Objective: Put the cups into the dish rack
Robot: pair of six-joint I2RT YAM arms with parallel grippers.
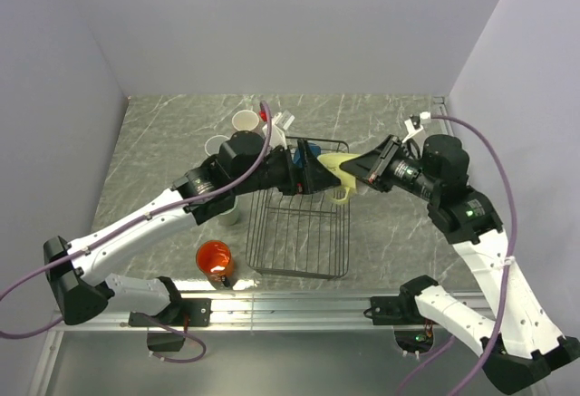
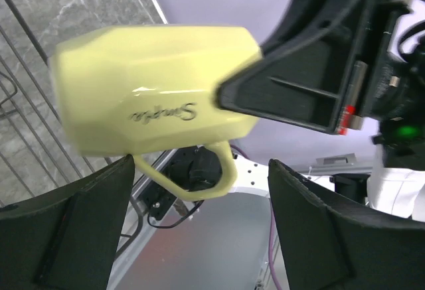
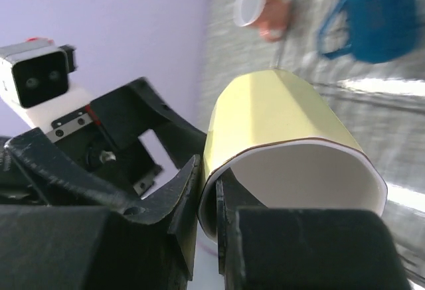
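Desk (image 1: 163,142): grey, marbled.
Dish rack (image 1: 299,233): black wire, mid-desk.
Left tool (image 2: 199,237): jaws apart, either side of the pale yellow mug (image 2: 153,91).
Right tool (image 3: 209,204): clamped on that mug's rim.
Pale yellow mug: sideways, above the rack's far end.
Orange mug (image 1: 216,258): on the desk, left of the rack.

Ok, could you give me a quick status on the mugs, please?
Right fingers shut on pale yellow mug rim, over dish rack. Left fingers open, flanking its handle. Blue mug in rack; left arm crowds the drop.

Both arms meet at frame centre: left end effector (image 1: 314,177) spread wide, right end effector (image 1: 351,169) pinching the pale yellow mug (image 2: 153,91) by its rim.
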